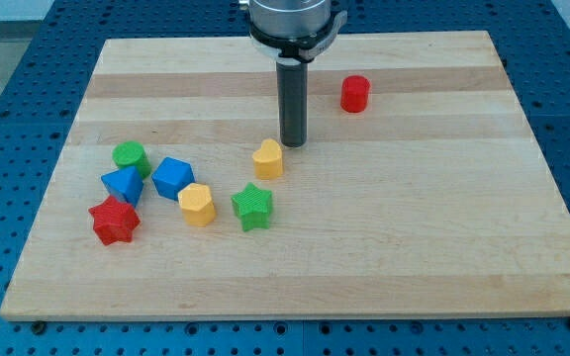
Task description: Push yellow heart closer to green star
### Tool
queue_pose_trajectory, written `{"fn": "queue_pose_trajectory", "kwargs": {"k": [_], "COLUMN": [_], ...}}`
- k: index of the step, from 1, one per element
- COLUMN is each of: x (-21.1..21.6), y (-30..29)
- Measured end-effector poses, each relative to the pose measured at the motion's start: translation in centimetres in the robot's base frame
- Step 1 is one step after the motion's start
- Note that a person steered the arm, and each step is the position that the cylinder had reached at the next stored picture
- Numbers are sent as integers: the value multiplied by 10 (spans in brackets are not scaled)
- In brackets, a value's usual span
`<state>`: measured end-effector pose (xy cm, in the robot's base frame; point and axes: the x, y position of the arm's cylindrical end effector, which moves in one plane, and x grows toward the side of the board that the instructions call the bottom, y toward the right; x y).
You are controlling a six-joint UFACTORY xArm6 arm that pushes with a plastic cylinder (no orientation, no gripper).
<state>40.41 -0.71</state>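
Observation:
The yellow heart [268, 158] lies near the board's middle, a little left. The green star [253, 207] lies just below it, slightly to the left, with a small gap between them. My tip [294, 144] rests on the board just right of and slightly above the yellow heart, very close to it or touching it; I cannot tell which. The dark rod rises straight up from there to the mount at the view's top.
A yellow hexagon [196, 205] lies left of the green star. Further left lie a blue cube-like block [172, 178], a blue triangle-like block [123, 185], a green cylinder [130, 157] and a red star [115, 221]. A red cylinder [355, 94] stands at upper right. The wooden board [414, 247] lies on a blue pegboard.

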Motion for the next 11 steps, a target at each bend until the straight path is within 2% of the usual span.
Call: {"fn": "queue_pose_trajectory", "kwargs": {"k": [1, 3, 5, 6, 8, 9, 11], "x": [25, 32, -13, -5, 49, 51, 18], "y": [-1, -25, -33, -50, -50, -50, -29]}}
